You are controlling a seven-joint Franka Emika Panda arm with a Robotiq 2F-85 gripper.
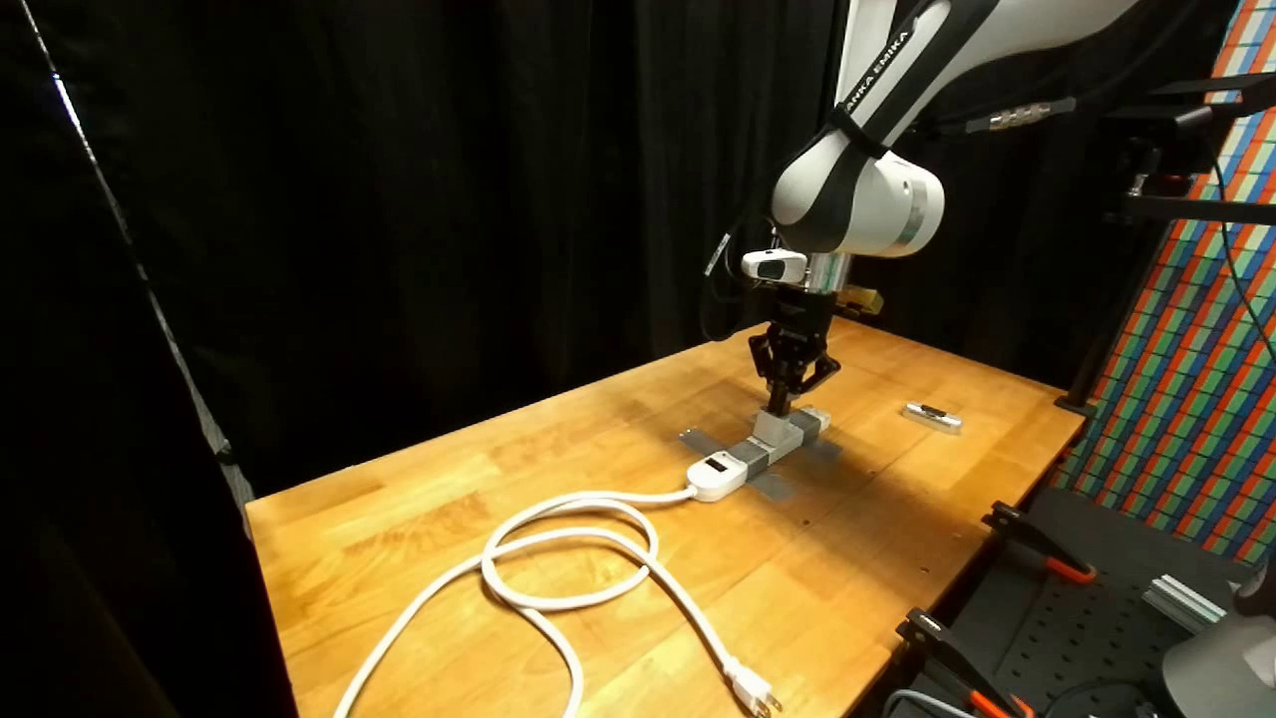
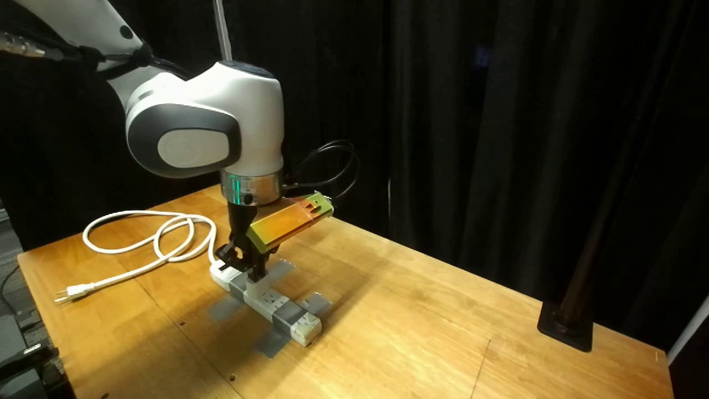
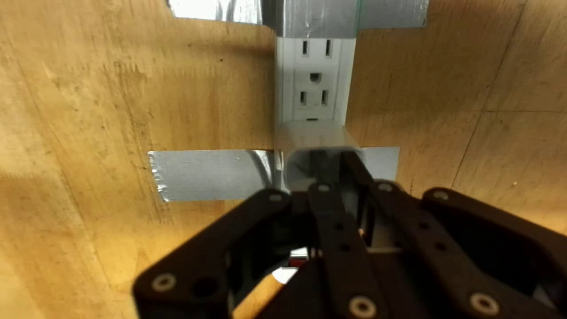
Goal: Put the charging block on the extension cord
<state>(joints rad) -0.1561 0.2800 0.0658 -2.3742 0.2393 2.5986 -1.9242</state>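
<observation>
Wooden tabletop (image 2: 410, 316), charging block (image 2: 257, 288) atop extension cord (image 2: 270, 303)

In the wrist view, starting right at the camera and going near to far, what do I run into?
Black two-fingered gripper → grey-white boxy charging block → narrow white plastic socket strip → light-brown wooden tabletop. Shiny silver tape, lying over both strip and table, is left out.

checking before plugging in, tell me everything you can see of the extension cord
The extension cord has a thick white cable in loose loops on the wooden table, its pronged plug lying free. Its long, narrow, plastic-looking socket strip lies flat, outlets up, strapped down by two grey tape bands. The charging block stands on it beneath the gripper; whether plugged in, I cannot tell.
</observation>
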